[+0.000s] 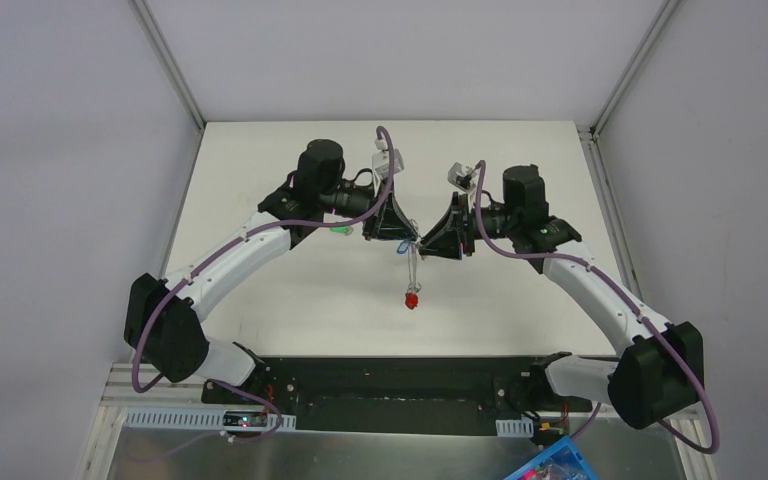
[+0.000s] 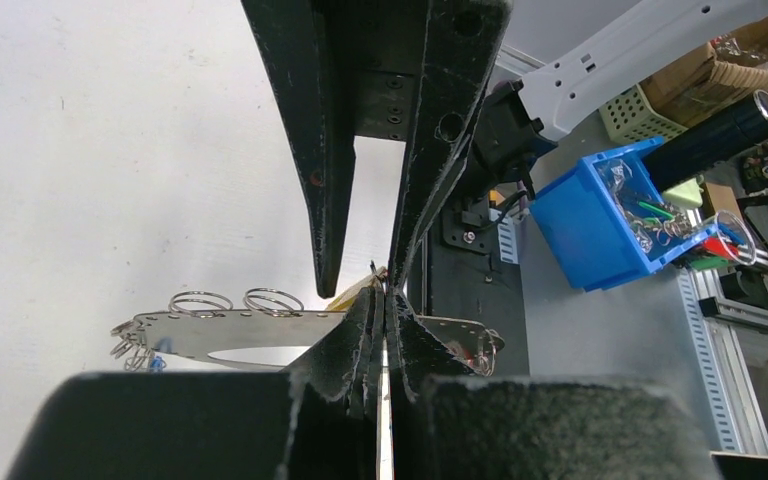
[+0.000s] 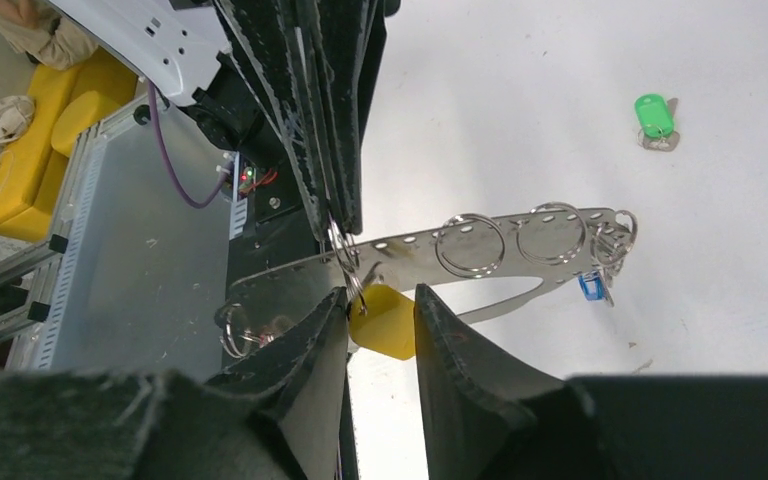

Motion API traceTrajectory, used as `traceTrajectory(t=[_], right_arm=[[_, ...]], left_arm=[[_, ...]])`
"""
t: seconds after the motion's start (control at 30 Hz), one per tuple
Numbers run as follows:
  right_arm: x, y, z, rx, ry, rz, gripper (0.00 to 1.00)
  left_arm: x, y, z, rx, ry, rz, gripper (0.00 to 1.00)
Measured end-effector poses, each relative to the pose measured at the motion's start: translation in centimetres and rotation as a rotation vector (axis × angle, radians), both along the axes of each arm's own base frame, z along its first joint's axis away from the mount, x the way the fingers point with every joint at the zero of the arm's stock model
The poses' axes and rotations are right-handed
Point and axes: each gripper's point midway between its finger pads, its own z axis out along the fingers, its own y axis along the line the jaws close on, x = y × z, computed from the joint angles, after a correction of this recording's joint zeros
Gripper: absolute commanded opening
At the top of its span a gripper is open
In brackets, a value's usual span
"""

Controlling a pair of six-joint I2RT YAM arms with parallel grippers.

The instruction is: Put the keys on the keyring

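- Left tool (image 2: 384, 300) pressed together, pinching perforated metal strip (image 3: 410, 250) at upper edge; strip held in air over mid table (image 1: 520, 300)
- Right tool (image 3: 380, 300): fingers flank yellow key (image 3: 384, 322) just under strip; cannot tell whether clamped
- Blue key (image 3: 591, 286) hangs at strip's far end
- Red key (image 1: 412, 298) dangles below strip
- Green key (image 3: 653, 115) flat on table, well apart from strip, open surface around it

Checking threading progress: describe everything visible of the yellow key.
Small key with a yellow plastic head: only the smooth, rounded, blocky head shows; its blade is hidden. It sits between the right claw's fingers, apparently touching both, close by the perforated shiny metal plate. Its top meets a silver split ring pinched by the shut left claw.
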Motion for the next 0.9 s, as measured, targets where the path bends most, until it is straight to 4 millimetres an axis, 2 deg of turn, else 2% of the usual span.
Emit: traceTrajectory(t=[0.17,0.4,0.63,0.9], right_arm=[[0.0,-0.4,-0.3,-0.035,-0.013,-0.014,0.39],[-0.3,-0.7,2.1,-0.025,-0.107,-0.009,0.44],[-0.5,-0.7,2.3,-0.022,-0.116,-0.002,0.38],[-0.4,-0.1,1.8,-0.026,-0.089,0.010,0.31]], left_arm=[[-0.4,0.0,-0.1,-0.003,0.014,-0.021,0.00],[-0.7,0.1,-0.3,-0.004,0.023,-0.034,0.00],[-0.8,0.0,0.0,-0.014,0.024,-0.041,0.00],[-0.9,0.0,0.1,-0.017,0.036,-0.039,0.00]])
